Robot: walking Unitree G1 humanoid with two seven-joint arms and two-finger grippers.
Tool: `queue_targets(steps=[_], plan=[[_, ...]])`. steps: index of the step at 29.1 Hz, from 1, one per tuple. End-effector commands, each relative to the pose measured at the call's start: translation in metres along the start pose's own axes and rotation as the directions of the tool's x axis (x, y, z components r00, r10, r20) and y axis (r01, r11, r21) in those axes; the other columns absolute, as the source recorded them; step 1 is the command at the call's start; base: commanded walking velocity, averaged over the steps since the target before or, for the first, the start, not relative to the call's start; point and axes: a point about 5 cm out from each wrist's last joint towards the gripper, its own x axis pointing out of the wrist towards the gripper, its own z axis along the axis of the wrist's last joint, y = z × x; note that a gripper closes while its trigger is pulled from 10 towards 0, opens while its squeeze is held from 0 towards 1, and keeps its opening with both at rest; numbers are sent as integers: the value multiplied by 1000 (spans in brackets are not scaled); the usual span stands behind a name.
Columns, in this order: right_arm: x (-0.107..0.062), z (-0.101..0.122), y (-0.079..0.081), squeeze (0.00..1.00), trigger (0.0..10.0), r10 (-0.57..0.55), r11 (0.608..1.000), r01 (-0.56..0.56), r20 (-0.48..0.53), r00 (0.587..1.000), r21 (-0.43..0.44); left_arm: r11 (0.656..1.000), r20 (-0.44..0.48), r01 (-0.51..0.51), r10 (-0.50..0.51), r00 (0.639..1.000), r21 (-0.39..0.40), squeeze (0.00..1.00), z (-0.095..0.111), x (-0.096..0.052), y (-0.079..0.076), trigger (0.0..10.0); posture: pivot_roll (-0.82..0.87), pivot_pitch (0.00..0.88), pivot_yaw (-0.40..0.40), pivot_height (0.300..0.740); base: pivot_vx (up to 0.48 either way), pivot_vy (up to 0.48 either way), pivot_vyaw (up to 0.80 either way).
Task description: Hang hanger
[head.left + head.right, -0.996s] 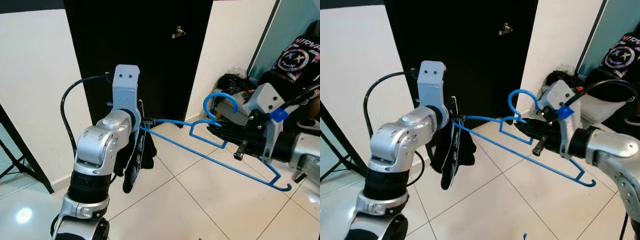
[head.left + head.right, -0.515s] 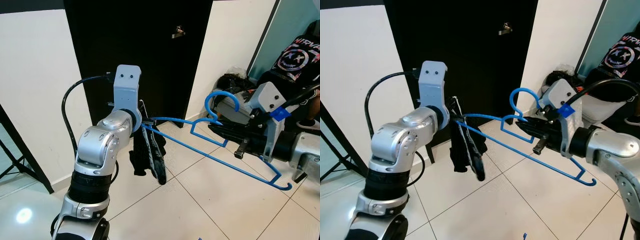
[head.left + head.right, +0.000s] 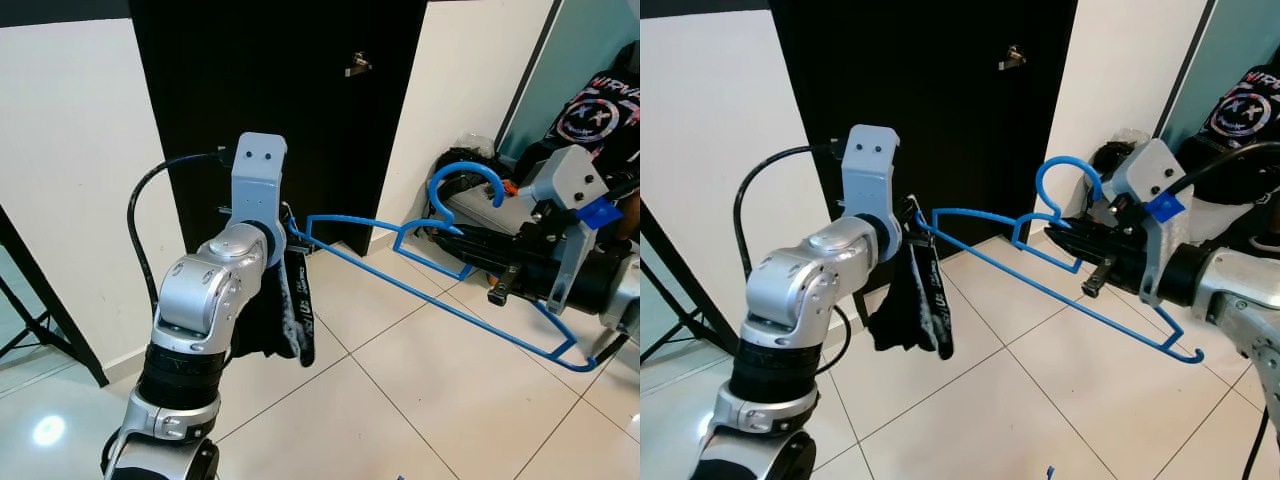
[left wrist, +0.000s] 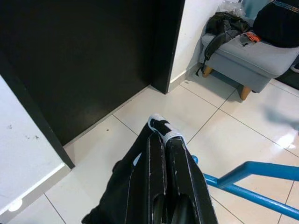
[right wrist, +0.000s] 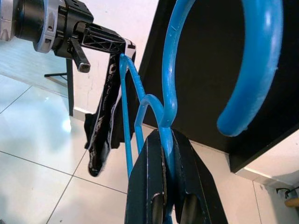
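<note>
From the head we look forward and down with two eyes sharing the black door (image 3: 270,90) and tiled floor (image 3: 420,400), while our wrist cameras sit close along each claw's fingers, both catching the blue hanger (image 5: 168,84).

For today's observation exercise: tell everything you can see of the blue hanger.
The blue plastic hanger looks thin and glossy, with a curved hook, notched shoulders and upturned end hooks. It lies tilted above the tiled floor, held between both arms. The right claw is shut on its neck just below the hook; the left claw, shut on a black garment, meets its far end, where the garment hangs.
</note>
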Motion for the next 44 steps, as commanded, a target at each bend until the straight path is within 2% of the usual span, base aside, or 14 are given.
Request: queue_targets(steps=[1, 12, 13, 23, 29, 31, 34, 35, 36, 37, 38, 40, 43, 44], plan=[[1, -1, -1, 0, 10000, -2, 1000, 2, -1, 1000, -3, 1000, 10, -3, 3, 1000, 4, 0, 0, -3, -1, 10000, -27, 1, -35, 740, 0, 0, 0], [9, -9, -1, 0, 10000, -23, 1000, 23, -53, 998, 4, 998, 17, 31, -30, 999, -47, 0, 5, -4, -6, 10000, -23, 0, -39, 740, 0, 0, 0], [16, -13, -4, 0, 10000, -65, 998, 67, -75, 995, 13, 994, 33, 74, -71, 997, -85, 0, 10, -5, -13, 10000, -23, 0, -40, 740, 0, 0, 0], [31, -15, -8, 0, 10000, -124, 992, 126, -80, 989, 18, 970, 65, 197, -190, 980, -145, 0, 19, -9, -33, 10000, -17, 3, -44, 740, 0, 0, 0], [42, -12, -10, 0, 10000, -148, 988, 150, -44, 988, 38, 936, 97, 313, -301, 949, -160, 0, 26, -9, -53, 10000, -18, 5, -44, 740, 0, 0, 0], [49, -10, -14, 0, 10000, -180, 982, 181, -16, 984, 58, 907, 133, 397, -380, 915, -142, 0, 31, -12, -68, 10000, -19, 3, -42, 740, 0, 0, 0], [52, -9, -15, 0, 10000, -195, 979, 195, -6, 981, 65, 895, 143, 426, -407, 902, -134, 0, 32, -14, -74, 10000, -19, 4, -41, 740, 0, 0, 0], [54, -9, -18, 0, 10000, -220, 973, 219, 3, 975, 79, 881, 156, 461, -443, 883, -109, 0, 33, -16, -79, 10000, -20, 4, -40, 740, 0, 0, 0], [54, -9, -18, 0, 10000, -220, 973, 219, 3, 975, 79, 881, 156, 461, -443, 883, -109, 0, 33, -16, -79, 10000, -20, 4, -40, 740, 0, 0, 0], [55, -8, -23, 0, 10000, -257, 962, 254, 17, 966, 97, 861, 168, 503, -485, 858, -79, 0, 33, -19, -83, 10000, -20, 4, -39, 740, 0, 0, 0], [54, -7, -28, 0, 10000, -291, 950, 284, 33, 956, 126, 847, 171, 531, -521, 836, -19, 0, 31, -23, -83, 10000, -18, 5, -37, 740, 0, 0, 0], [53, -5, -36, 0, 10000, -335, 931, 320, 65, 940, 178, 833, 134, 539, -552, 823, 124, 0, 18, -28, -76, 10000, -16, 6, -35, 740, 0, 0, 0], [52, 0, -36, 0, 10000, -313, 932, 281, 119, 942, 231, 837, 66, 445, -488, 871, 317, 0, -3, -23, -50, 10000, -10, 9, -36, 740, 0, 0, 0], [52, 0, -36, 0, 10000, -313, 932, 281, 119, 942, 231, 837, 66, 445, -488, 871, 317, 0, -3, -23, -50, 10000, -10, 9, -36, 740, 0, 0, 0]])
